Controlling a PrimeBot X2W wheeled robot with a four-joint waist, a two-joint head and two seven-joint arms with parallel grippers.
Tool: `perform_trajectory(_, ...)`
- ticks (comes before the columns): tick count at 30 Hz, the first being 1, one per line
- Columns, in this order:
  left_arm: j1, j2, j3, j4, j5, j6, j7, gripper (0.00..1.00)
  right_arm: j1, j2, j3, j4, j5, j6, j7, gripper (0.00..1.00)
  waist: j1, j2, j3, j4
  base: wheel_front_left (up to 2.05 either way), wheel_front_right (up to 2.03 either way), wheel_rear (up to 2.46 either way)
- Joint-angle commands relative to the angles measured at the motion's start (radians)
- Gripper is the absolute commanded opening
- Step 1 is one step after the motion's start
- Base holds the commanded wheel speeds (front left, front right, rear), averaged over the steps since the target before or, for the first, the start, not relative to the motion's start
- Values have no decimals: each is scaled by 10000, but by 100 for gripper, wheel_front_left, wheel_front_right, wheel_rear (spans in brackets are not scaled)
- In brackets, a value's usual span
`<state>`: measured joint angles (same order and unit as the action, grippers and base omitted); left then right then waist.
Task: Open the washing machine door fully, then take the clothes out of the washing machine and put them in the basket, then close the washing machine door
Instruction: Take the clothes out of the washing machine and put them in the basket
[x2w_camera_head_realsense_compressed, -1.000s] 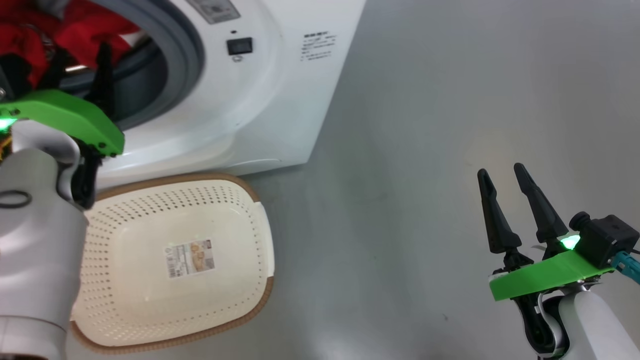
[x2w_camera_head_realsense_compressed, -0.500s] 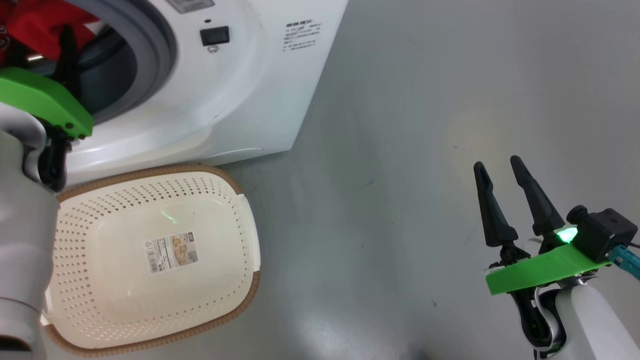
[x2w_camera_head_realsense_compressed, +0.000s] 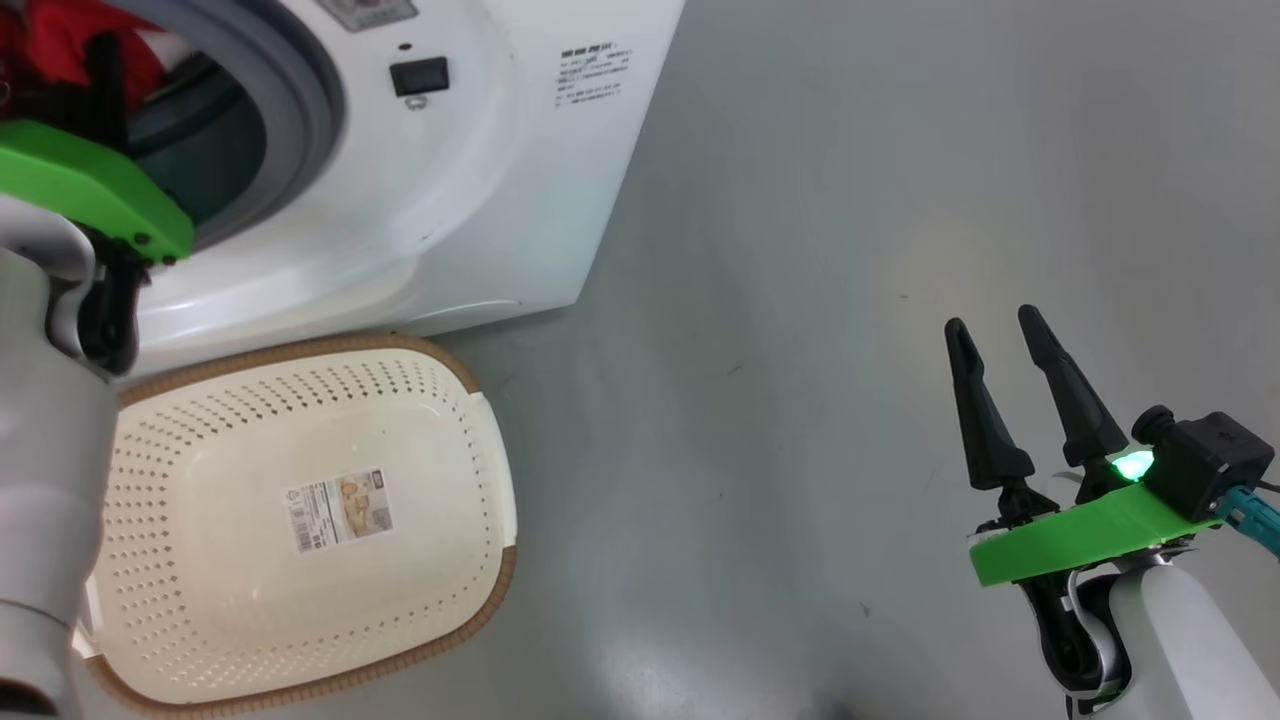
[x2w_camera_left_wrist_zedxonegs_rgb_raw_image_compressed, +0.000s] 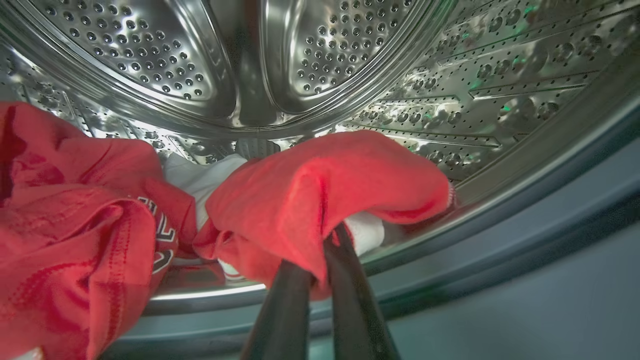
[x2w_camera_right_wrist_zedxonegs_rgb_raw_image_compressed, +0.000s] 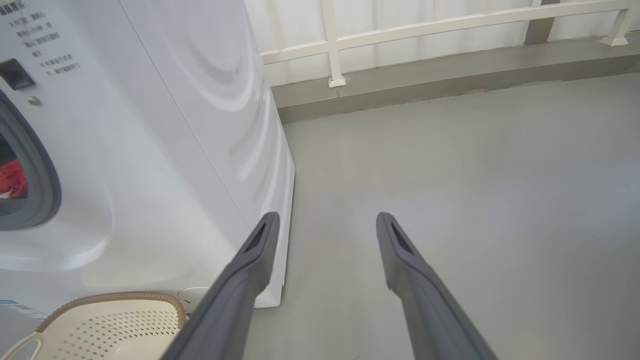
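R gripper (x2w_camera_head_realsense_compressed: 992, 322) hangs over the floor (x2w_camera_head_realsense_compressed: 800, 300), jaws apart; keep it out of the transfer path. The basket (x2w_camera_head_realsense_compressed: 455, 440) sits on the floor just in front of the washing machine (x2w_camera_head_realsense_compressed: 480, 180), below the opening, no garments in it yet. L gripper (x2w_camera_left_wrist_zedxonegs_rgb_raw_image_compressed: 320, 255) reaches past the grey rubber ring (x2w_camera_head_realsense_compressed: 310, 110), jaws clamped on a fold of the red clothes (x2w_camera_left_wrist_zedxonegs_rgb_raw_image_compressed: 320, 185) near the front lip of the drum (x2w_camera_left_wrist_zedxonegs_rgb_raw_image_compressed: 350, 45). Step in hand: extraction. Lift the fold clear of the ring before withdrawing. Pull slowly, since the adjacent red bundle may drag or snag. Release only over basket ctr.
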<state>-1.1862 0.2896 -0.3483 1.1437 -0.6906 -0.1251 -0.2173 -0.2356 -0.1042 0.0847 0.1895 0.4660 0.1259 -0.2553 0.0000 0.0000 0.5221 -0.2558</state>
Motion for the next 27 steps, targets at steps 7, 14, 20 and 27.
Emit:
perform_trajectory(7, 840, 424, 120, -984, -547, -56, -434, 0, 76, -137, 50, -206, -42, 48, -65, 100, 0, 0, -588, 353, 0, 0, 0)
perform_trajectory(14, 2275, 138, 1840, -2998, -151, -56, -441, 0, 296, -217, -189, -199, -89, 48, -65, 100, 0, 0, -1189, 756, 0, 0, 0)
perform_trajectory(20, 3648, -295, 3156, -4689, 817, -56, -443, 0, 649, -298, -340, -179, -136, 48, -65, 100, 0, 0, -1696, 1032, 0, 0, 0)
perform_trajectory(27, 5196, -1048, 4172, -6602, 1658, -56, -443, 0, 1089, -325, -502, -138, -190, 48, -65, 100, 0, 0, -2304, 1323, 0, 0, 0)
